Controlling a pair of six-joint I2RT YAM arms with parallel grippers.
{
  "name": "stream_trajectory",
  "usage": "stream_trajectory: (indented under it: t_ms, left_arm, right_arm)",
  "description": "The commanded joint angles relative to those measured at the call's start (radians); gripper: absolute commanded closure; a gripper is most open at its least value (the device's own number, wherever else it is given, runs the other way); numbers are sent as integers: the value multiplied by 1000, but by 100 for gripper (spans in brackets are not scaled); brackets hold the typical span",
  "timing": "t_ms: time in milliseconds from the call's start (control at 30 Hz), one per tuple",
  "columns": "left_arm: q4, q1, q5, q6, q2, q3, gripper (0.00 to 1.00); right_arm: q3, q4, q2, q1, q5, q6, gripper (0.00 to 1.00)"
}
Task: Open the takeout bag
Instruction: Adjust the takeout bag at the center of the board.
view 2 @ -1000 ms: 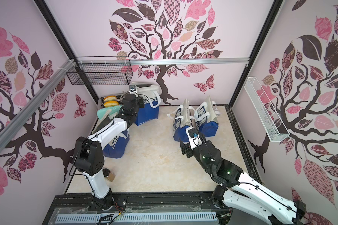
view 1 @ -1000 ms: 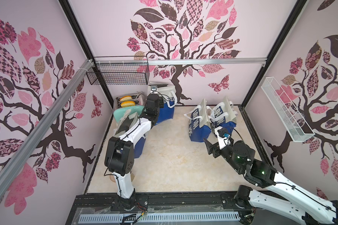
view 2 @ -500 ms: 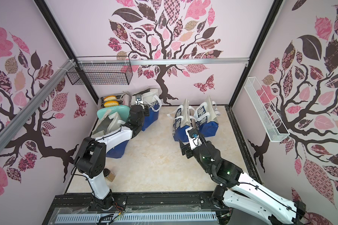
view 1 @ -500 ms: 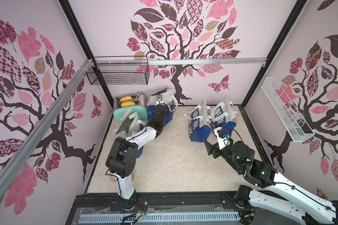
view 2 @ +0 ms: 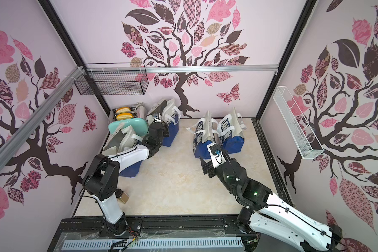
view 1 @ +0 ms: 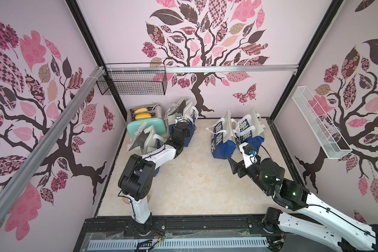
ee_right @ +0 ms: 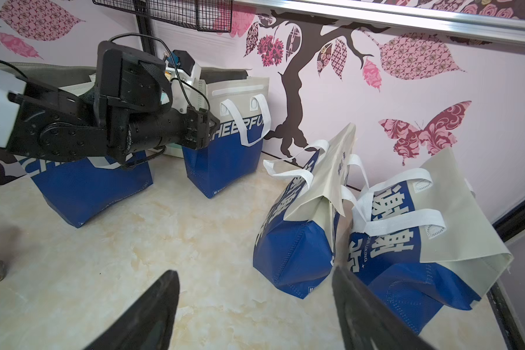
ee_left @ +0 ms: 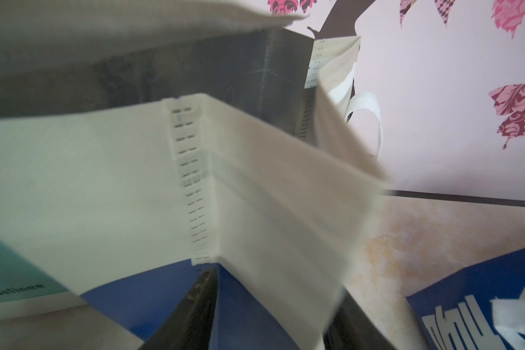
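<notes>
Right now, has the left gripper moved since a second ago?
Yes. The left gripper has drawn back away from the rear wall, and is now level with the mint toaster.

Your left arm [view 1: 159, 153] reaches toward the back, elbow folded near its base, and the left gripper [ee_left: 276, 285] has its fingers parted. Your right arm [view 1: 268, 174] stretches forward above the tabletop, the right gripper [ee_right: 255, 271] with its fingers spread wide.

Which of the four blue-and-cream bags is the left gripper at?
The blue-and-cream fabric bag by the back wall, beside the mint-green toaster: the left gripper straddles its corner seam.
</notes>
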Motion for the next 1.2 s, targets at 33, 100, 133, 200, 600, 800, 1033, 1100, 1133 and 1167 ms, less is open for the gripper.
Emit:
stream_trajectory:
  t_ms: [33,100,133,200,600,800,1033,1100,1133,1167]
  left_arm:
    - [-63,-6,40,-71,-68,-37,38]
    - [-85,-10,58,-84,-84,-49,37]
    - [-107,-12,64,-91,-94,-50,36]
    - [-150,-14,75,-111,-112,-61,36]
    - [-397,-46,267,-181,-233,-145,28]
    - [-403,-87,348,-170,-319,-216,14]
    - [-326,-191,617,-94,-379,-269,25]
    - [-254,-240,754,-81,-375,-288,27]
    - [-224,-269,804,-85,-360,-288,28]
    - [-207,-294,841,-90,-341,-280,28]
  right_arm:
    - [17,-17,-9,7,0,13,18]
    - [20,-20,-9,7,-3,15,18]
    - [22,-24,-8,7,-5,17,18]
    - [25,-31,-7,8,-7,20,18]
    - [139,-139,44,7,139,100,16]
    - [264,-228,126,6,265,132,15]
    - [401,-317,203,-24,370,156,14]
    - [429,-342,229,-31,384,162,14]
    - [439,-348,238,-32,385,163,14]
    - [442,-354,245,-32,386,170,14]
